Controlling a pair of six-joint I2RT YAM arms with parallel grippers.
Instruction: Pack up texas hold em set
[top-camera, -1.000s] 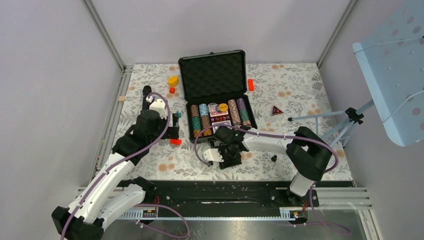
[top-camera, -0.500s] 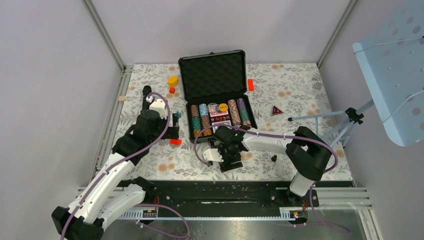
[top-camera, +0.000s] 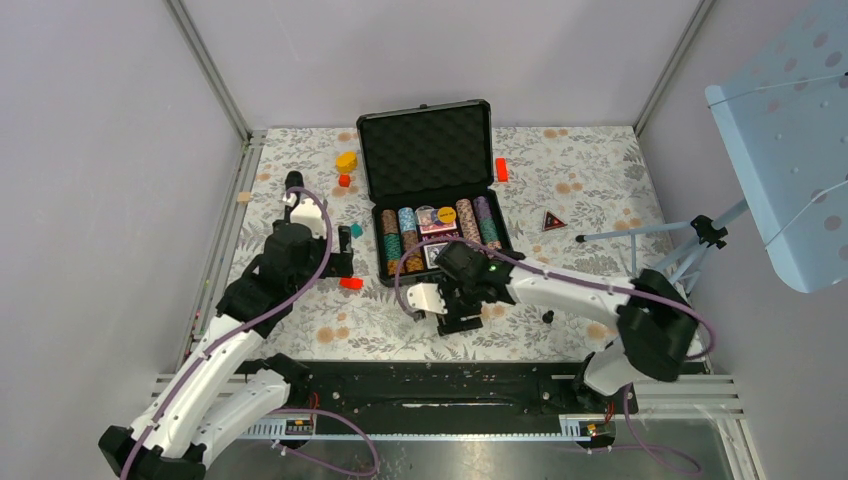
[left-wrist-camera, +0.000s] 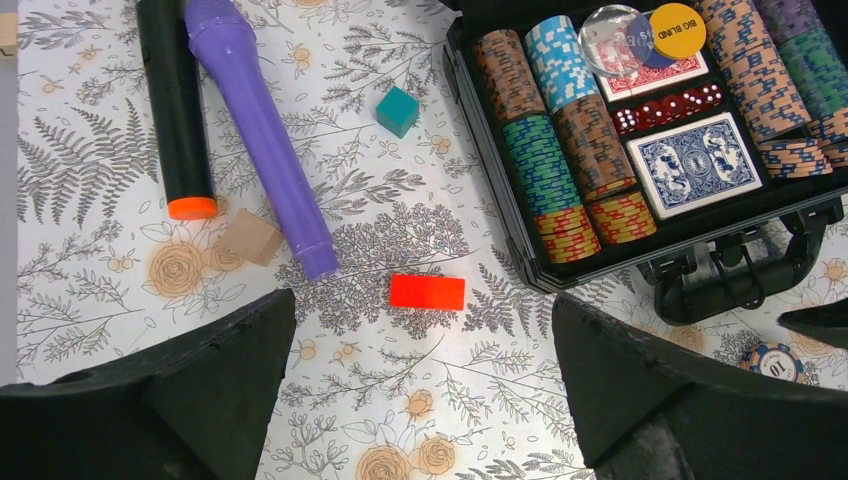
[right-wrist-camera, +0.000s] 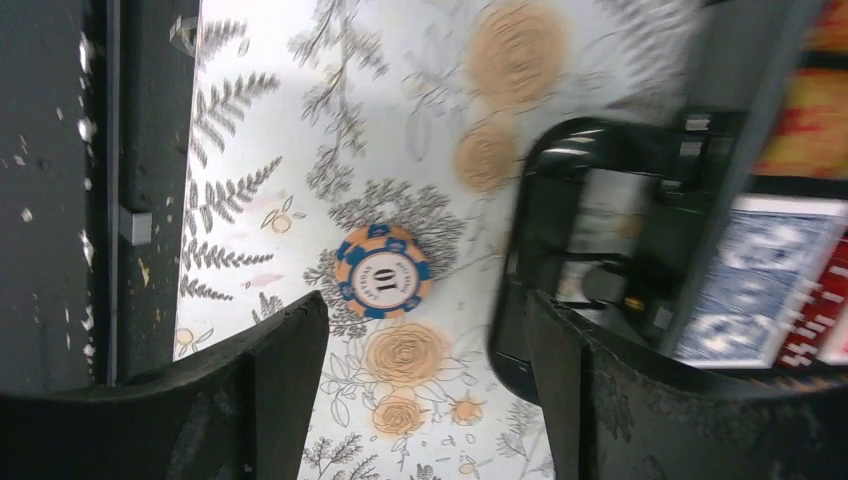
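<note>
The black case (top-camera: 369, 170) lies open mid-table, its foam-lined lid (top-camera: 425, 150) flat behind the base. Rows of striped chips (left-wrist-camera: 545, 150), a blue card deck (left-wrist-camera: 692, 163), red dice (left-wrist-camera: 668, 105) and a yellow "BIG BLIND" button (left-wrist-camera: 676, 30) fill the base. One orange-and-blue "10" chip (right-wrist-camera: 383, 272) lies loose on the mat just outside the case handle (right-wrist-camera: 600, 260); the chip (left-wrist-camera: 775, 360) also shows in the left wrist view. My right gripper (right-wrist-camera: 425, 330) hangs open over the mat beside that chip, holding nothing. My left gripper (left-wrist-camera: 420, 350) is wide open left of the case, empty.
A red block (left-wrist-camera: 427, 291), a teal cube (left-wrist-camera: 398, 110), a tan block (left-wrist-camera: 250, 237), a purple cylinder (left-wrist-camera: 258, 130) and a black orange-tipped marker (left-wrist-camera: 175, 110) lie left of the case. A yellow block (top-camera: 346, 160), another red block (top-camera: 501, 169), a triangle (top-camera: 551, 221) and a tripod (top-camera: 650, 240) stand farther off.
My right jaws have spread wider, and that arm's elbow has swung right and toward the near edge. The left arm has shifted slightly to the left.
</note>
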